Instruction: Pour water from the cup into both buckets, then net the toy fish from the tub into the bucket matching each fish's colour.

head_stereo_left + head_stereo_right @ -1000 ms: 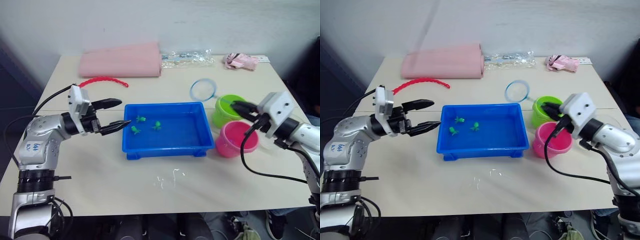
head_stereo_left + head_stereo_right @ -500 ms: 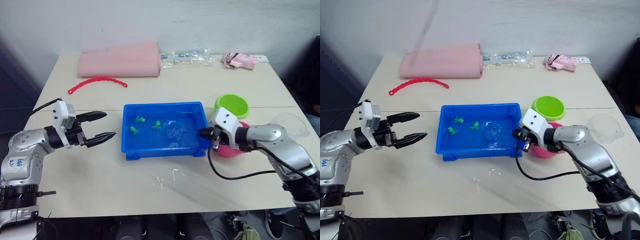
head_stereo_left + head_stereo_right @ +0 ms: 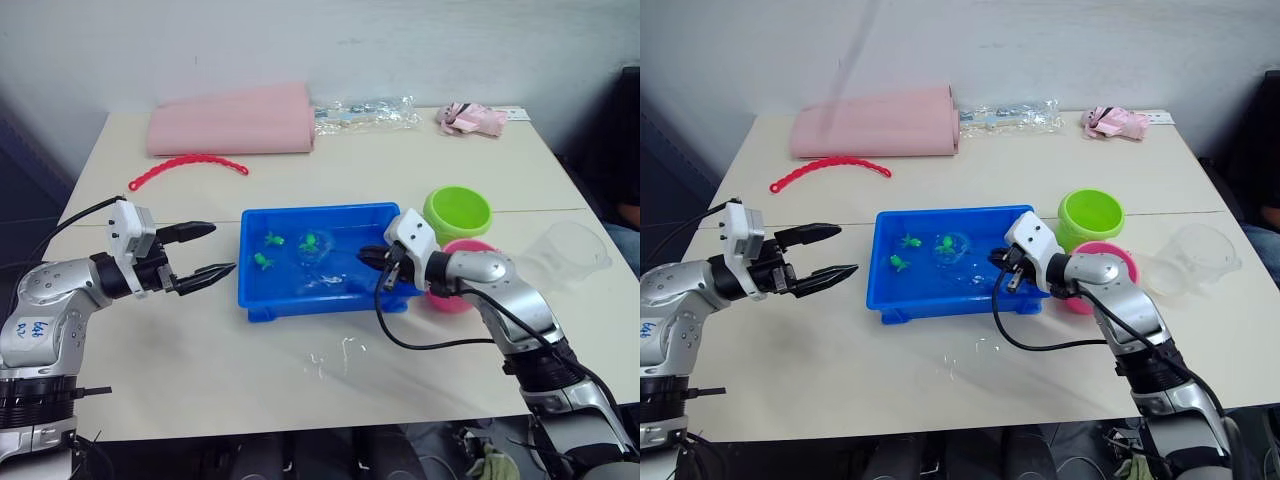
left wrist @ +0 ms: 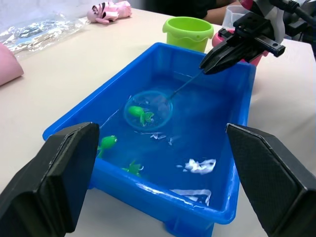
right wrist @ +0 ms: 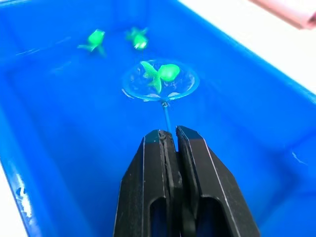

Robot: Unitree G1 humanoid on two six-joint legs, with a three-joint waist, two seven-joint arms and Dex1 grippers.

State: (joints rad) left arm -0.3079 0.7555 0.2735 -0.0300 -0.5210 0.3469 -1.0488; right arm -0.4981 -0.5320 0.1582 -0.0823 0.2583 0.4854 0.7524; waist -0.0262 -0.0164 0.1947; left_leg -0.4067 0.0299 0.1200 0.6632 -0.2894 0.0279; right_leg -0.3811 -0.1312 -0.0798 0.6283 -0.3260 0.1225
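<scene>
Net (image 5: 160,81) hoop sits low in the tub (image 3: 330,300) water, cupped under a green fish (image 5: 159,74) — right tool (image 5: 170,136) clenched on its thin handle, reaching in from the bucket side. Left tool (image 3: 205,250) hangs released over the tabletop beside the tub, clear of the scoop; green bucket (image 3: 457,213) and pink bucket (image 3: 470,250) stand just beyond the tub's right end — short carry, I judge.

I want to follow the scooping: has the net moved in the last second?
Yes. The net was up behind the green bucket; now it is down in the blue tub, around a green fish, held by the right end effector.
</scene>
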